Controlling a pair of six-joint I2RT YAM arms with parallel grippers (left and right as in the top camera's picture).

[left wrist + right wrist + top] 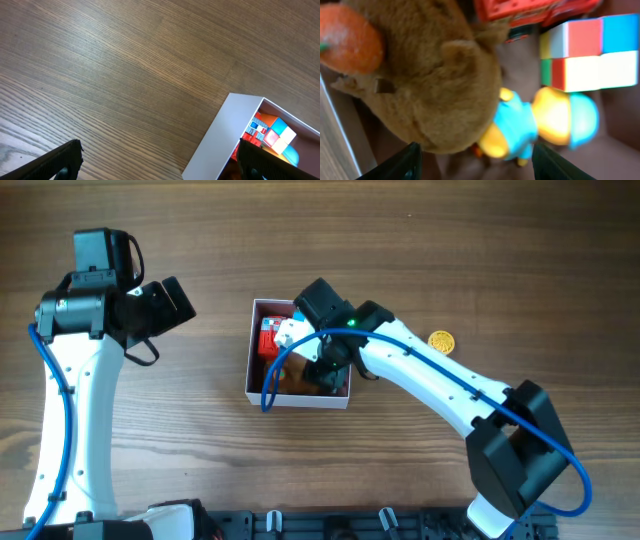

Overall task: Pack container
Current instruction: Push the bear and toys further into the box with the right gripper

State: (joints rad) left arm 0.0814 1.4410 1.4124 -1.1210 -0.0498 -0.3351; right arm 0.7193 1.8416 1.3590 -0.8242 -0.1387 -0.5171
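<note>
The right gripper (477, 162) stood released, fingers spread and empty, directly over a brown plush toy (430, 75) and a blue-and-yellow figure (530, 125) inside the container (256, 355). A coloured block cube (590, 50) lay just beyond them. The left gripper (160, 165) was likewise released over the table (100, 60), with the container beside one finger. Judged: the container is light, its thin walls liable to flex; grip a wall near a corner. No legible writing or brand was found.

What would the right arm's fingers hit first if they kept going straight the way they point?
Probably the brown plush toy, whose lower edge sits between the right arm's open fingers inside the box. The small blue and yellow figure lies right beside it, and depth is hard to judge.
</note>
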